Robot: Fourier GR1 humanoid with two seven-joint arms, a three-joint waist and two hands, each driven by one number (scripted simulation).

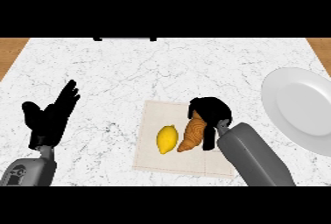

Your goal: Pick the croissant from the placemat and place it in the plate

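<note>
On the placemat (pixel 152 162) the croissant (pixel 191 133) lies just beside a lemon (pixel 167 139), and the right hand (pixel 212 111) has its fingers curled round the croissant's far end and right side. The white plate (pixel 304 113) sits apart at the right edge. The left hand (pixel 48 120) rests at left, fingers straight, pointing up.

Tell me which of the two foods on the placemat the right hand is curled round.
The brown croissant: the right hand curls round its upper end. The yellow lemon to its left lies untouched.
</note>
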